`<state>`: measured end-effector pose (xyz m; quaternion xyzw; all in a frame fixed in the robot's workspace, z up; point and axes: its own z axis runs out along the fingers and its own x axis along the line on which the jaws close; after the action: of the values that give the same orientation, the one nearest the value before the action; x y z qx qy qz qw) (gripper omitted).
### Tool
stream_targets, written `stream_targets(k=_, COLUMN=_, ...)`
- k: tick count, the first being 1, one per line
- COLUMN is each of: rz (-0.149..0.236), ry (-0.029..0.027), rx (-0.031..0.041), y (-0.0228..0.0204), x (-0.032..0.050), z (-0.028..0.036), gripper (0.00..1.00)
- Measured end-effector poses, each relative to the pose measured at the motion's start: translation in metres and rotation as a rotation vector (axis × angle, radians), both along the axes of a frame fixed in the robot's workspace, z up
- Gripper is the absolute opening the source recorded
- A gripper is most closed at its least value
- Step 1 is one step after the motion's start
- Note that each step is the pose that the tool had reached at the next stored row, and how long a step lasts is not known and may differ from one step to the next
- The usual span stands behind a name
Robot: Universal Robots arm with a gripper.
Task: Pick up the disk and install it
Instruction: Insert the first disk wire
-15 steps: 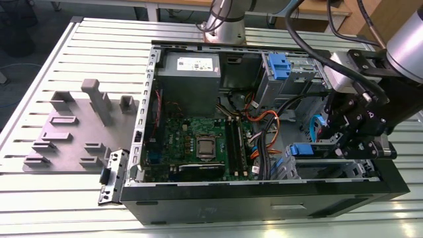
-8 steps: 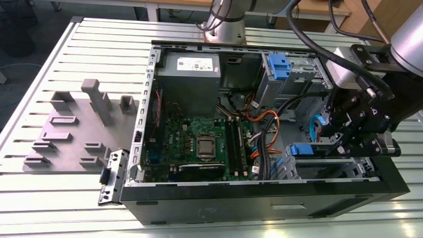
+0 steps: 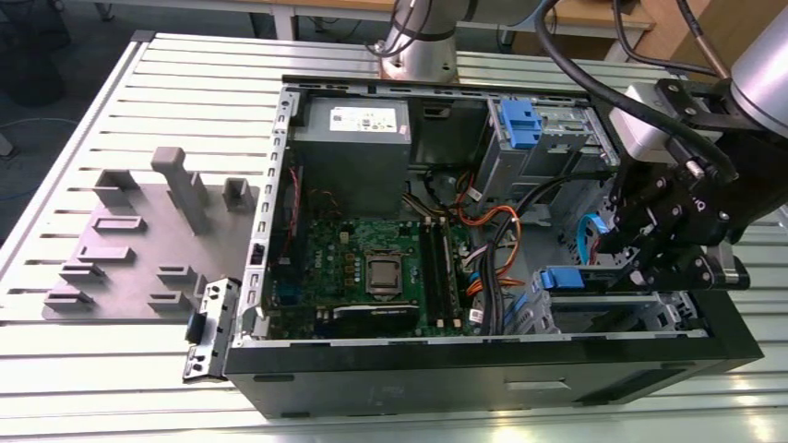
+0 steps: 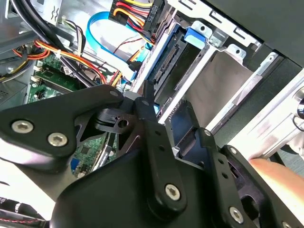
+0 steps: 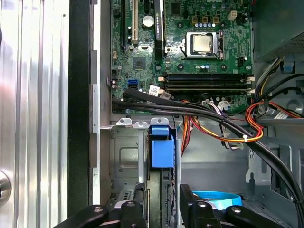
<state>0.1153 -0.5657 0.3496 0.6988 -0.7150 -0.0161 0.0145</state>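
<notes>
The disk stands on edge in the grey drive cage at the case's front corner. Its blue handle and dark connector edge face the motherboard. In the exterior view that blue handle pokes out of the cage at its left end. My black gripper straddles the disk from above, one finger on each flat side, and looks shut on it. The gripper also clasps the blue rail in the second wrist view, and hangs over the cage in the exterior view.
The open computer case lies on a slatted metal table. Bundled cables and a blue ribbon cable run close beside the cage. The motherboard, power supply, an upper cage with blue bracket and a grey fixture are nearby. A fingertip-like pink shape sits by the case edge.
</notes>
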Motion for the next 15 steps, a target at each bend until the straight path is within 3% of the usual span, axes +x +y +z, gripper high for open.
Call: stream_targets(k=15, rz=0.0, ry=0.0, rx=0.0002, y=0.0004, x=0.0, z=0.0078, gripper=0.42)
